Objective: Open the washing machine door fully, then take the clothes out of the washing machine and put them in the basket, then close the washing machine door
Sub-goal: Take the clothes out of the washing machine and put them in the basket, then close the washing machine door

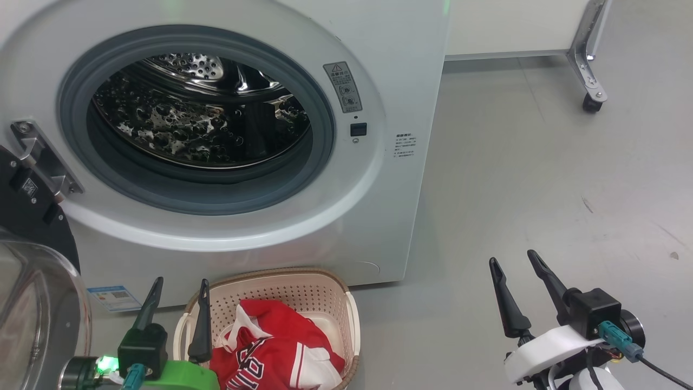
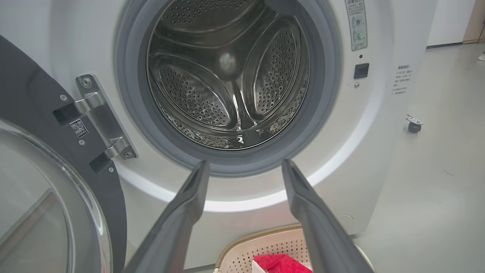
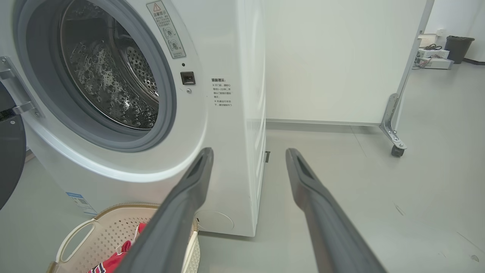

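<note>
The red clothes point(image 1: 270, 346) lie in the cream basket point(image 1: 303, 287) on the floor point(image 1: 541, 162) just before the washing machine point(image 1: 390, 81), whose door point(image 1: 32, 303) stands swung open leftward, the left hand point(image 1: 181, 280) spread beside the basket, the right hand point(image 1: 512, 257) spread well apart.

**Drum bare, door wide open**

My left jaws stand spread, gripping nothing, aimed at the washing machine point(image 2: 379, 159) and its bare steel drum point(image 2: 227, 76). The washing machine door point(image 2: 34, 98) hangs open at left. Below, the basket point(image 2: 242, 256) holds red clothes point(image 2: 280, 263).
</note>
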### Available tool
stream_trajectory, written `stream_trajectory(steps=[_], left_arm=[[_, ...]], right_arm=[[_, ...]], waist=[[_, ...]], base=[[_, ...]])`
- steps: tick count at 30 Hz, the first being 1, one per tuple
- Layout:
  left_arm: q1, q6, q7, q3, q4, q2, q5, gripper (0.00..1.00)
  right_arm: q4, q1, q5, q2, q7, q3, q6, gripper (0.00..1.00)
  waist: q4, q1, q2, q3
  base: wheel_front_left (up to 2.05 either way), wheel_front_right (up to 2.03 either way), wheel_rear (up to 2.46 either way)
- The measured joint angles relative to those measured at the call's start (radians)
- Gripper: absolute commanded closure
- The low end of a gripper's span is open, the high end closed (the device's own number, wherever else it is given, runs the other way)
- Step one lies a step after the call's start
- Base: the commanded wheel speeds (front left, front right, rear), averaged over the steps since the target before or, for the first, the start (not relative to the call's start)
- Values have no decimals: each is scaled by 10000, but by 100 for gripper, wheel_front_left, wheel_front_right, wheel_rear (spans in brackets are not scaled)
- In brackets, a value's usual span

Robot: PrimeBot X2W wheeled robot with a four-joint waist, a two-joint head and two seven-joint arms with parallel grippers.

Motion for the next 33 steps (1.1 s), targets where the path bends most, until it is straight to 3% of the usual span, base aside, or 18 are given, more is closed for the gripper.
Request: stream_trajectory(steps=[33], left_arm=[[626, 105, 268, -19, -1174, 128, 437, 0]], right_arm=[[-428, 288, 13, -4, 192, -33, -171, 0]], waist=[[-4, 0, 0, -167]], base=[[0, 0, 0]])
